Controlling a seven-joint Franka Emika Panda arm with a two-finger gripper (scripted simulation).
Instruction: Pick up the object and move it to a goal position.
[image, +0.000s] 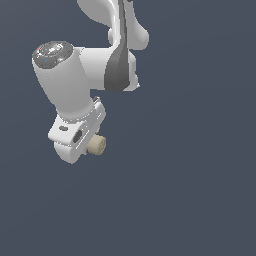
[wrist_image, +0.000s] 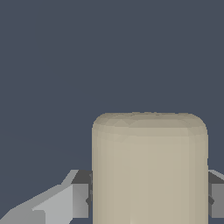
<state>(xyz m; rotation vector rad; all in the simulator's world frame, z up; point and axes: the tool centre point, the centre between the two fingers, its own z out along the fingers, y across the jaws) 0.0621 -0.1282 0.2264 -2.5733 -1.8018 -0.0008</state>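
The small cream-beige stubby cylinder with rounded edges looks light and hard, with a plain dull skin that should not slip much. The best spot to hold it is across its round sides, near the middle, and that is where the white robot claw is squeezing it now. In the wrist view, a grey finger presses on each side of the cylinder. The cylinder sticks out from the claw, with only plain dark blue around it. The white arm bends down from above, and the claw is tipped to one side.
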